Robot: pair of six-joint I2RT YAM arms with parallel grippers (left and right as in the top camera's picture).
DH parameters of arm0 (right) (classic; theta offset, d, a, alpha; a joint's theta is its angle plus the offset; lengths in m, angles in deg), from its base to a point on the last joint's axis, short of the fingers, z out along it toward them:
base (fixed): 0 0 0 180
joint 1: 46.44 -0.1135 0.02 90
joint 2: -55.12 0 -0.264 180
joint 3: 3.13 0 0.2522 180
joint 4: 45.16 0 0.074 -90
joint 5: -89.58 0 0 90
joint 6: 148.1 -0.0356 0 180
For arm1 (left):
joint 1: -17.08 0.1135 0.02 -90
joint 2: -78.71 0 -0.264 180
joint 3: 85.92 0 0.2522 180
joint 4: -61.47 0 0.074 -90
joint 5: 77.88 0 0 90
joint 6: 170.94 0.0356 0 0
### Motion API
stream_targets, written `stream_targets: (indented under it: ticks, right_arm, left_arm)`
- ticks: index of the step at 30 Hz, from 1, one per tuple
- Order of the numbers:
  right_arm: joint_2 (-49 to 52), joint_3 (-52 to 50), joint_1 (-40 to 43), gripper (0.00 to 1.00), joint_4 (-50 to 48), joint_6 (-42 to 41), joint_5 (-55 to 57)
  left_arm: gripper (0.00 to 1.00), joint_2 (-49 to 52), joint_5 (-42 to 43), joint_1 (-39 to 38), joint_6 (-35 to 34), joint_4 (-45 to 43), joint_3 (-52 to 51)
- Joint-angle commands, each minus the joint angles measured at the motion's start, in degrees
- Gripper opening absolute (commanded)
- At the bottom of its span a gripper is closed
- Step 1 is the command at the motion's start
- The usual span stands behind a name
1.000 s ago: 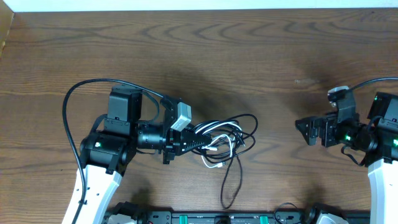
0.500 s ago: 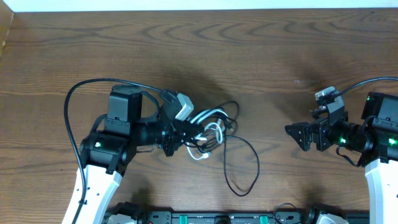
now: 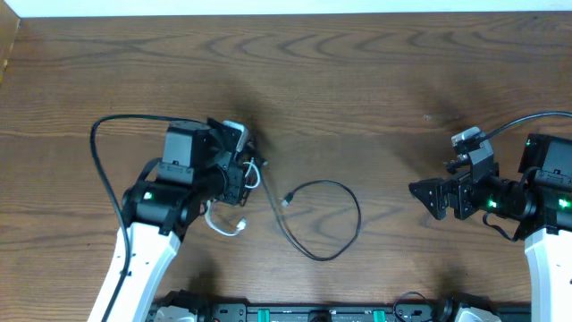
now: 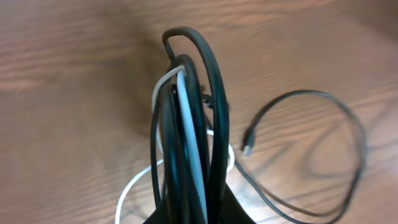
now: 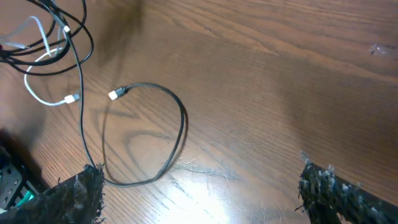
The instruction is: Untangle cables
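Note:
My left gripper point(image 3: 243, 175) is shut on a bunch of strands of the black cable point(image 3: 357, 219) and the white cable point(image 3: 239, 227), held up off the table. In the left wrist view the strands of black cable point(image 4: 214, 106) and white cable point(image 4: 185, 124) rise tightly packed from between the jaws of the left gripper point(image 4: 193, 216). One length of the black cable lies as a wide loop on the wood, ending in a small plug point(image 3: 288, 200). My right gripper point(image 3: 427, 199) stands open, well to the right of that loop. Nothing lies between the right gripper's point(image 5: 205, 198) jaws, beyond which are the black cable's loop point(image 5: 184, 124) and the white cable's plug end point(image 5: 69, 99).
The wooden table point(image 3: 357, 80) stretches bare behind both arms. A thick black robot cable point(image 3: 107, 134) arcs around the left arm. A black rail point(image 3: 313, 313) with green connectors runs along the near edge.
My left gripper has drawn the bunch leftward and away from the near edge. A length of black cable slid out and now trails as a loop on the table. The right gripper moved slightly left.

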Motion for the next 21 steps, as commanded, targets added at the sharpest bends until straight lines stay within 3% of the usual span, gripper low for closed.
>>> stream_targets:
  ticks: [1,5,21]
  right_arm:
    - [0.0,0.6,-0.4,0.98,0.1,0.7,-1.2]
    - [0.0,0.6,-0.4,0.99,0.1,0.8,-1.2]
    - [0.0,0.6,-0.4,0.99,0.2,0.7,0.1]
  left_arm:
    - [0.22,2.5,-5.1,-0.1,-1.2,0.4,0.2]
    - [0.34,5.0,-5.1,-0.1,-1.2,0.9,0.2]
    - [0.40,6.0,-5.1,-0.1,-1.2,1.2,0.2]
